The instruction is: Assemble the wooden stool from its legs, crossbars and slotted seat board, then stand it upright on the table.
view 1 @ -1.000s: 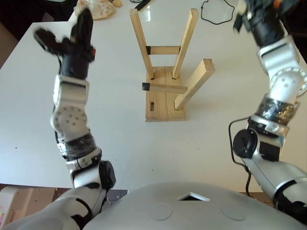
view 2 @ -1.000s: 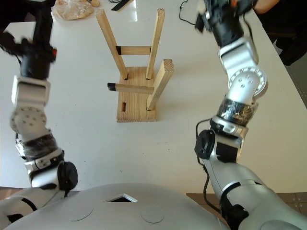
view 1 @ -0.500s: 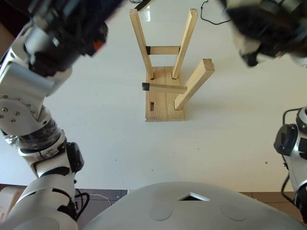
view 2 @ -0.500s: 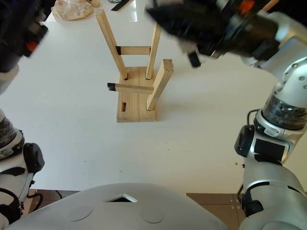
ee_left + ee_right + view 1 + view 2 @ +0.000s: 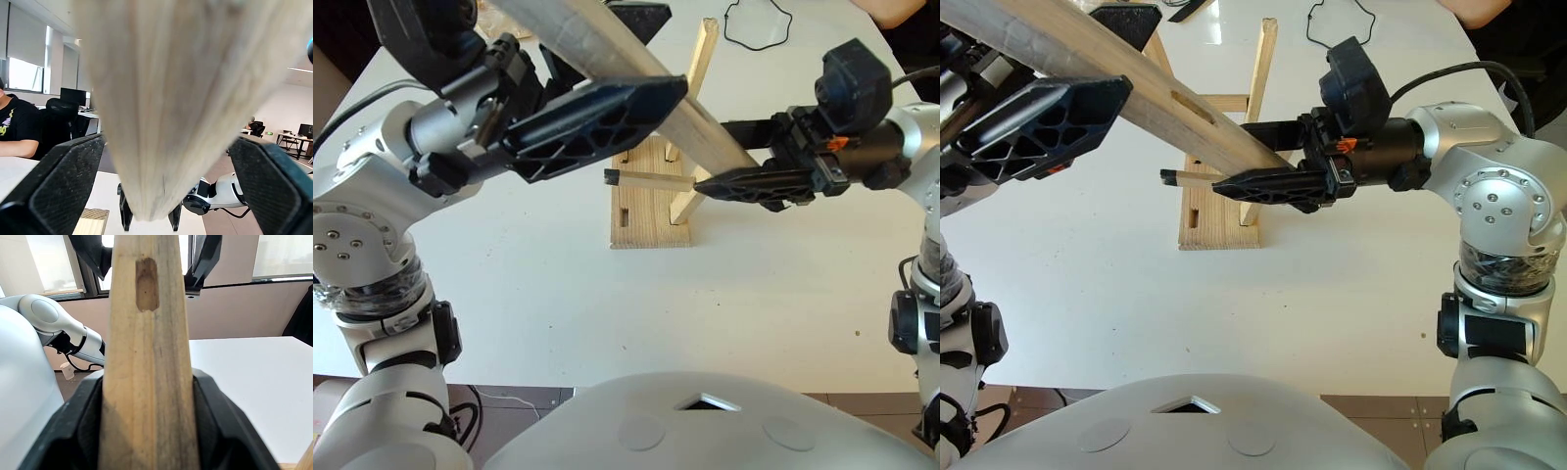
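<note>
Well above the table [image 5: 558, 284], the left gripper [image 5: 656, 54] and the right gripper [image 5: 1268, 157] each clamp one end of a loose wooden leg [image 5: 1136, 78], which slants down through the air from left to right. Beneath it, toward the middle of the table's far edge, the seat board [image 5: 646, 211] lies flat. Two upright legs [image 5: 705, 44] stand in it, and a third leg [image 5: 683, 208] leans with a black-tipped crossbar [image 5: 651, 178] sticking out.
</note>
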Controlling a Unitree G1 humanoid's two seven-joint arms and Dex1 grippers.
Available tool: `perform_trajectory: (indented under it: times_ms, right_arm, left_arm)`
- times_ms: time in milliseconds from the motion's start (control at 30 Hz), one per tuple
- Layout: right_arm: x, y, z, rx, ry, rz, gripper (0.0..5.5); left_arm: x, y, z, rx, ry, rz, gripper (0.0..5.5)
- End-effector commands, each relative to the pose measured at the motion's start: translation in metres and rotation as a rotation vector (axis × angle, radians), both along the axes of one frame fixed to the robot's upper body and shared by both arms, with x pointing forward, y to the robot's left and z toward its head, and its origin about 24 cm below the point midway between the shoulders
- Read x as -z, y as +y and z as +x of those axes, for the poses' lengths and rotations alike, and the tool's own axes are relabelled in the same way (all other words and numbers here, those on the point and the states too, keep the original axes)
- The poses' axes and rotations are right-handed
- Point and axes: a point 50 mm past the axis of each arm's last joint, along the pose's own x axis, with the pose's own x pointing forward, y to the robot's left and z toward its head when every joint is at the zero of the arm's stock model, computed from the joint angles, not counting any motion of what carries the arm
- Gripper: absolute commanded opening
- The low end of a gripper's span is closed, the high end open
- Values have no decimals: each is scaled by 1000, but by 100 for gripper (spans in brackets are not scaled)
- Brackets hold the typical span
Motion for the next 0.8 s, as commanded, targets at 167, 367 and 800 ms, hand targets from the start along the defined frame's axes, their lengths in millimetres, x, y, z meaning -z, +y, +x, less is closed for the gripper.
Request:
perform_trajectory:
  times_ms: [167,367,800]
  right_arm:
    - [1,6,-3,-1,5,13,206]
    - [1,8,-3,0,20,31,206]
    - [7,7,0,48,22,24,206]
  left_arm:
    - [1,-7,-1,1,-21,31,324]
    - [3,-8,-2,1,-18,41,244]
    - [2,-4,-2,-15,-46,38,215]
